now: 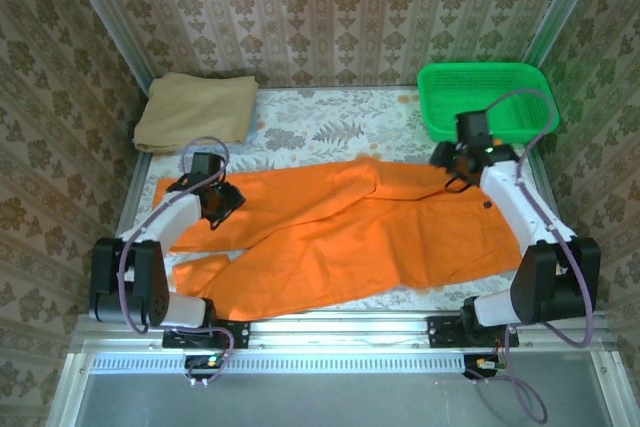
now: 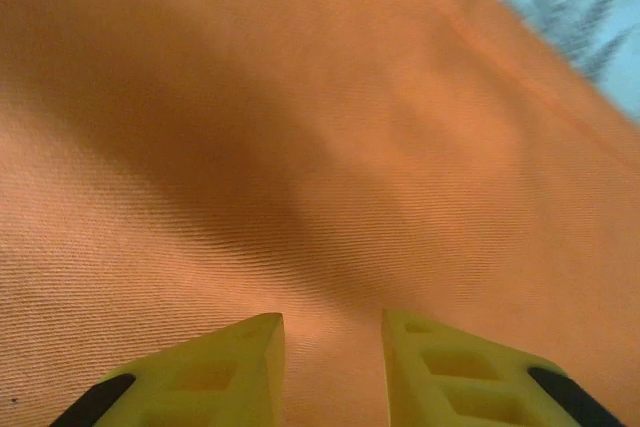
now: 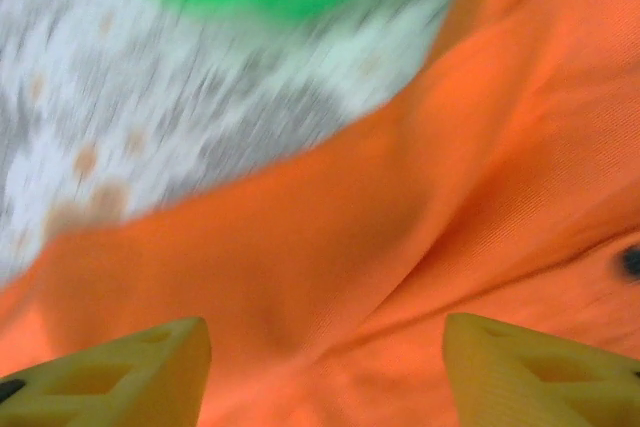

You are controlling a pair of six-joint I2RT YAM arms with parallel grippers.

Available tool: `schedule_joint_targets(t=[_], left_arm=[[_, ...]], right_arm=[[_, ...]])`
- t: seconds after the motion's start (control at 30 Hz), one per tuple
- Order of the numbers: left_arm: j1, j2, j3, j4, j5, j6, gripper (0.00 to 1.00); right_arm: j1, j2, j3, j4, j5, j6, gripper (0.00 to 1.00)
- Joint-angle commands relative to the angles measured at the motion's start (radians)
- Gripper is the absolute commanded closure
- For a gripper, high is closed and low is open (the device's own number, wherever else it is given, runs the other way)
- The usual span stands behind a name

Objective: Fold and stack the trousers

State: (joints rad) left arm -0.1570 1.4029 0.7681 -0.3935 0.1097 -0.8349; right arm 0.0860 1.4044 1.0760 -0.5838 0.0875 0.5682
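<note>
The bright orange trousers (image 1: pixel 350 237) lie spread across the table, legs to the left and waist to the right, with a loose fold running up the middle. My left gripper (image 1: pixel 225 202) sits low over the upper leg near its left end. In the left wrist view the yellow fingers (image 2: pixel 333 319) stand a little apart over flat orange cloth (image 2: pixel 300 147), gripping nothing. My right gripper (image 1: pixel 452 175) hovers over the far waist corner. Its fingers (image 3: pixel 325 325) are wide apart above rumpled orange fabric (image 3: pixel 450 197), and a dark button (image 3: pixel 630 262) shows nearby.
A folded tan cloth (image 1: pixel 195 112) lies at the back left corner. A green plastic basket (image 1: pixel 485 97) stands at the back right, just beyond the right gripper. The floral tablecloth (image 1: pixel 320 127) shows behind the trousers. Patterned walls close in three sides.
</note>
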Motion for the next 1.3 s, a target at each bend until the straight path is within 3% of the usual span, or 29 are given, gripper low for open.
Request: schedule_joint_targets(t=[0.0, 0.13, 0.37, 0.47, 0.57, 0.63, 0.87, 1.07, 1.27], left_arm=[[-0.020, 0.031, -0.018, 0.073, 0.031, -0.078, 0.70], [-0.018, 0.075, -0.038, 0.111, 0.012, -0.109, 0.70], [0.044, 0.209, -0.021, 0.199, 0.097, -0.157, 0.72], [0.081, 0.270, -0.008, 0.238, 0.162, -0.183, 0.74], [0.110, 0.297, 0.017, 0.224, 0.156, -0.188, 0.77], [0.126, 0.303, 0.038, 0.205, 0.134, -0.177, 0.77], [0.197, 0.328, 0.100, 0.158, 0.104, -0.135, 0.79], [0.260, 0.345, 0.138, 0.169, 0.131, -0.120, 0.80], [0.244, 0.317, 0.242, 0.098, 0.137, -0.026, 0.72]], right_arm=[[0.088, 0.029, -0.116, 0.007, -0.112, 0.072, 0.38], [0.171, 0.045, -0.178, -0.008, -0.106, 0.103, 0.38], [0.175, 0.113, -0.201, -0.112, -0.083, 0.097, 0.36], [0.167, 0.136, -0.231, -0.104, -0.100, 0.120, 0.36], [0.149, 0.135, -0.272, -0.085, -0.148, 0.152, 0.37], [0.144, 0.101, -0.313, -0.081, -0.106, 0.188, 0.37], [0.118, -0.004, -0.415, -0.112, -0.156, 0.226, 0.37], [0.111, -0.190, -0.515, -0.193, -0.189, 0.244, 0.38], [0.100, -0.317, -0.441, -0.326, -0.138, 0.219, 0.38]])
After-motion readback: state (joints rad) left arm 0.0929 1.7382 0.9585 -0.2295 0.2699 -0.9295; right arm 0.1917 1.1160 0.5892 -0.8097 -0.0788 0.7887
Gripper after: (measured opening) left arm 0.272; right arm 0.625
